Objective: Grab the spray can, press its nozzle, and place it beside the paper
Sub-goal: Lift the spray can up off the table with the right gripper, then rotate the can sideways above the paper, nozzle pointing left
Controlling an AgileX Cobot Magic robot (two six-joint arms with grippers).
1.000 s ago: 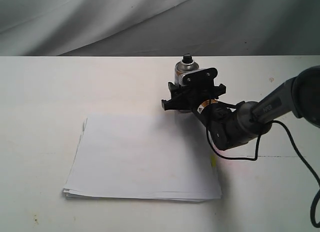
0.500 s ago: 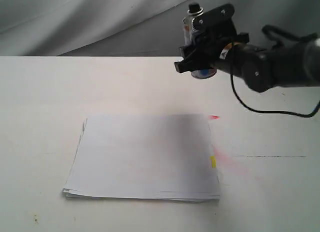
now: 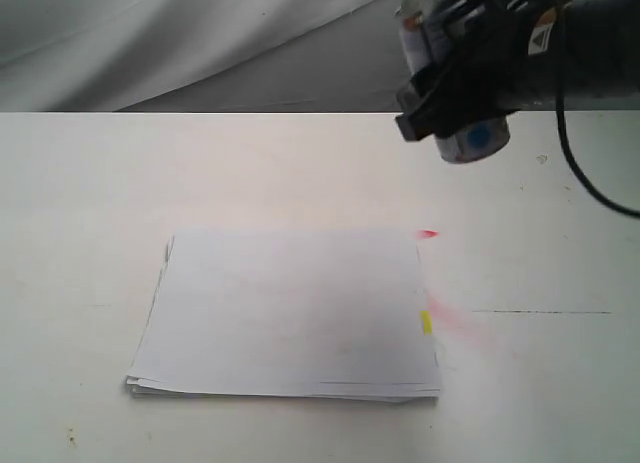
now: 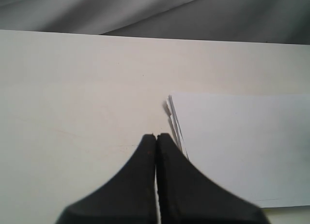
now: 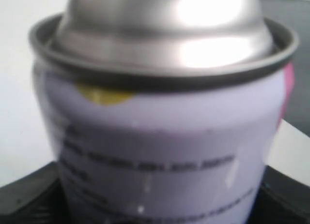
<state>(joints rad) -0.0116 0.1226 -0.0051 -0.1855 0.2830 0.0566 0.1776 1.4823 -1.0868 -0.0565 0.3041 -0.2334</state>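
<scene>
Desk [image 3: 80, 183] and paper [image 3: 290, 313] lie well below the right fingers [image 3: 425, 118], which hold the can [image 3: 472, 138] aloft.
The clamp leaves it tilted; a slack hold or a hard press could drop it onto the sheets. Left fingers [image 4: 145, 180], pressed together, sit near the paper's corner.

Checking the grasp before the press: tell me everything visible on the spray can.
The spray can is a small silver metal cylinder: domed top, rolled rim, white printed label with yellow, pink and blue dots. The right gripper clamps its body and holds it tilted in the air over the table, far right; nothing else touches it. Its nozzle is out of view.
</scene>
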